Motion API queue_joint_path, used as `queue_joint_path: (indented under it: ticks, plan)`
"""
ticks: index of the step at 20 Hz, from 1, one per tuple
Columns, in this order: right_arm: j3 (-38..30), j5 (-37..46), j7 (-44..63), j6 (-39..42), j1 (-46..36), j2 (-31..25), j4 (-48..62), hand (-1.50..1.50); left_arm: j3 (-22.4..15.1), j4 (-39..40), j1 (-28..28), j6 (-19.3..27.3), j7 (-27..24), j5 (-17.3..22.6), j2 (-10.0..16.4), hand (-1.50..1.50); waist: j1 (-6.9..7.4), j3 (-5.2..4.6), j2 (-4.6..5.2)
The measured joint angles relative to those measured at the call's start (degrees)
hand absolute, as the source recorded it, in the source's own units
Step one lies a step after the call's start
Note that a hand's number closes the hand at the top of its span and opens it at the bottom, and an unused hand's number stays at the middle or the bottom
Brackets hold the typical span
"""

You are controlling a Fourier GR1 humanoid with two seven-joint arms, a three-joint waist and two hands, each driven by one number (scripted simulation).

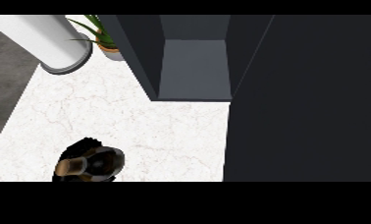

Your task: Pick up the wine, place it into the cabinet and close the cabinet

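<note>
- The wine bottle (pixel 98 163) is seen at the bottom left of the white counter (pixel 152 129), close to the lower edge of the view.
- It is dark, with some brown on its left side and a round end turned to the right.
- Whether it is standing up or tipped over cannot be told.
- A black, jagged shape is seen touching the top of the bottle, and it is taken to be the left hand (pixel 82 145).
- Whether that hand is open, closed or wrapped round the bottle cannot be told.
- The dark cabinet (pixel 138 56) is seen at the top middle, and it is open, so its grey shelf (pixel 194 68) can be seen inside.
- The bottle is well apart from the cabinet, down and to the left of it.
- The right side of the view is filled by the big dark cabinet door (pixel 304 105).
- A white round tube (pixel 43 41) is seen at the top left.
- A little plant (pixel 94 31) in a pot (pixel 112 52) is set between the tube and the cabinet.
</note>
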Motion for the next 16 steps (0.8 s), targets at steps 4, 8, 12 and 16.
queue_joint_path:
  ticks: [4, 8, 12, 16]
  plan:
    - [-0.2, -0.2, -1.3, 0.7, 1.2, 0.0, 0.1, -1.50, -2.0, -5.7, 2.9, -1.1, 1.6, 1.5, -2.6, 1.50, -0.09, -0.26, 0.10]
    - [0.4, 0.2, -0.3, -0.1, 0.4, 0.4, -0.2, -1.50, -4.5, -15.1, 6.9, -2.1, 5.2, 3.8, -5.2, 1.50, 0.04, -0.50, 0.18]
    - [-1.3, -1.9, -0.5, 0.9, 1.4, -0.4, -0.5, -1.50, -8.2, -28.3, 12.9, -1.9, 11.3, 6.7, -7.6, 1.50, -0.04, -0.58, 0.22]
    - [-0.8, -1.0, -1.9, 1.6, 2.0, -0.1, 0.5, -1.50, -12.5, -41.4, 16.0, 0.8, 19.4, 11.1, -8.7, 1.50, -0.15, -0.62, 0.29]
